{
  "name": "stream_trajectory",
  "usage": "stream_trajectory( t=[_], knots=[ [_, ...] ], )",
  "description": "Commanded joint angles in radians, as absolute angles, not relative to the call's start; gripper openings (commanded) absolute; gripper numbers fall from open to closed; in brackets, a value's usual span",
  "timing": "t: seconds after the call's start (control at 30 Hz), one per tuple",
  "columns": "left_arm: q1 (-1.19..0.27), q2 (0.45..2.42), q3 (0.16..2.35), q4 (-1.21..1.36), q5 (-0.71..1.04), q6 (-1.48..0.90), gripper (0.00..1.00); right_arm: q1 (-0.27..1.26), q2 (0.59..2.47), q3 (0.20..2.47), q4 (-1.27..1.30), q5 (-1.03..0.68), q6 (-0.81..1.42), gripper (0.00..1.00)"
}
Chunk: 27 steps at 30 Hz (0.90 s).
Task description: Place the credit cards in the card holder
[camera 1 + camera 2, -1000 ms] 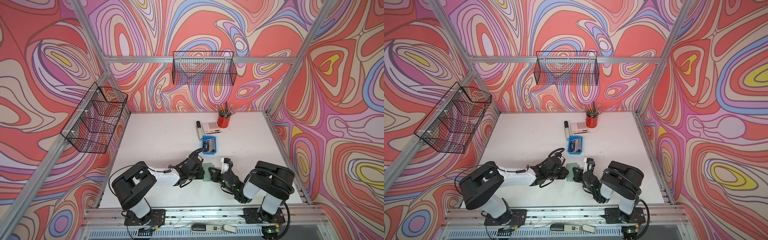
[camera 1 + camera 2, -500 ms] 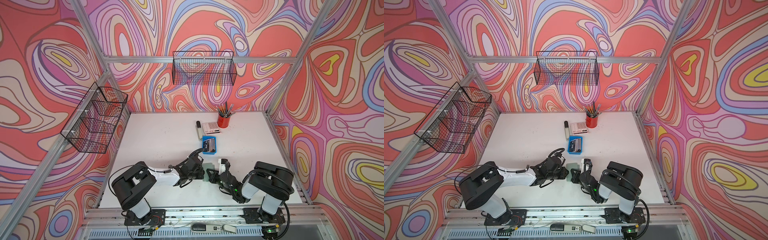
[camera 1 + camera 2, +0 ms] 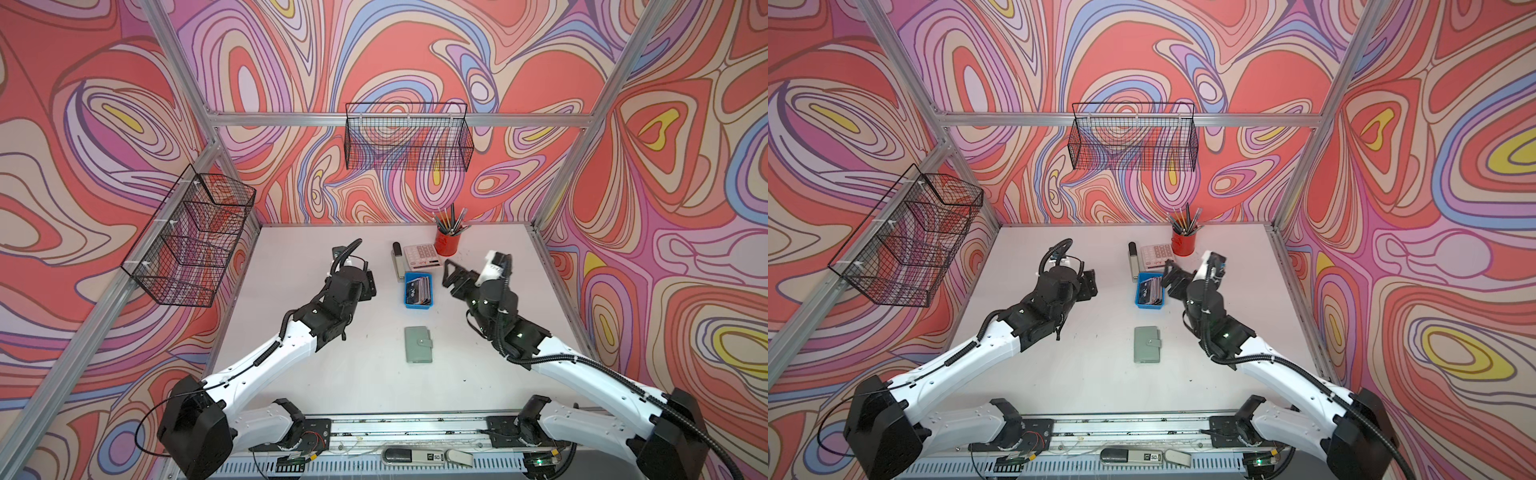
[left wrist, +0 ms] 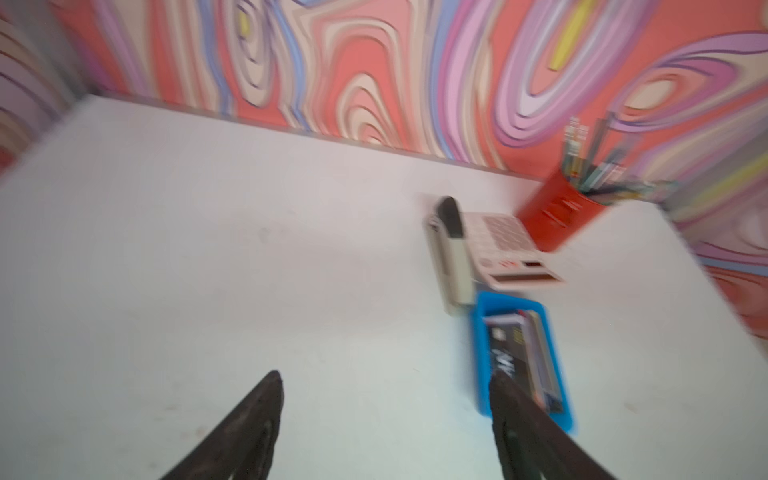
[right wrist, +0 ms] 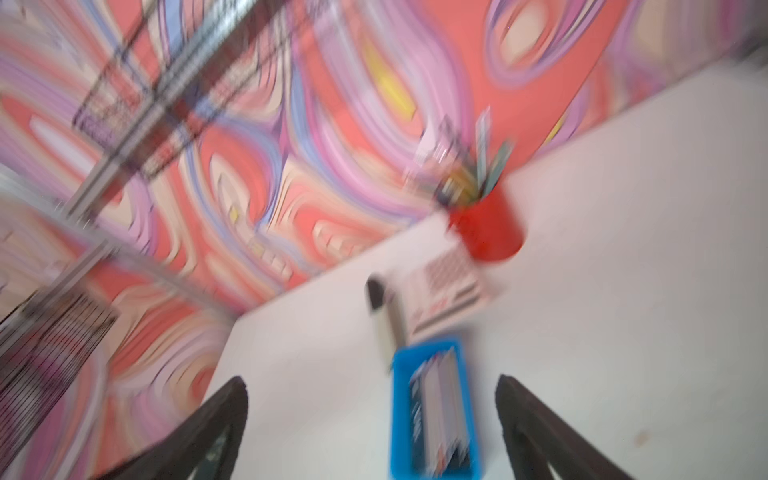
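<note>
Cards are leaned in a tray, likely for pinching; wallet lies shut; left end effector and right end effector are held wide, empty.

White calculator sits beside red pencil cup.

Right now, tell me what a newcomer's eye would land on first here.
The swirling red and pink walls on every side grab attention first. Above the white table, the left hand and right hand hang open and empty. Between them lie the closed green card holder and, behind it, the blue tray of credit cards.
</note>
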<state>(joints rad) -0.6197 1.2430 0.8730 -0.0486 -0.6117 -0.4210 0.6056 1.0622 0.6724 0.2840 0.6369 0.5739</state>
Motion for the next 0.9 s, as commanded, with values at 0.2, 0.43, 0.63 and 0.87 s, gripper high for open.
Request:
stream_trajectory(
  t=[0.2,0.43,0.63,0.87],
  knots=[
    [-0.307,1.370,0.654,0.289,-0.628,-0.064,0.83,0.352,1.518,0.311,1.078,0.700,-0.070,0.98],
    [-0.159,1.541,0.448,0.822,-0.500,0.030,0.87,0.139,1.659,0.270,1.302,0.360,-0.003,0.98],
    [-0.106,1.489,0.364,0.887,-0.353,-0.015,0.86,0.113,1.712,0.364,1.196,0.368,0.015,0.98],
    [-0.106,1.494,0.343,0.932,-0.337,-0.006,0.89,0.120,1.711,0.349,1.212,0.342,0.000,0.98]
  ],
)
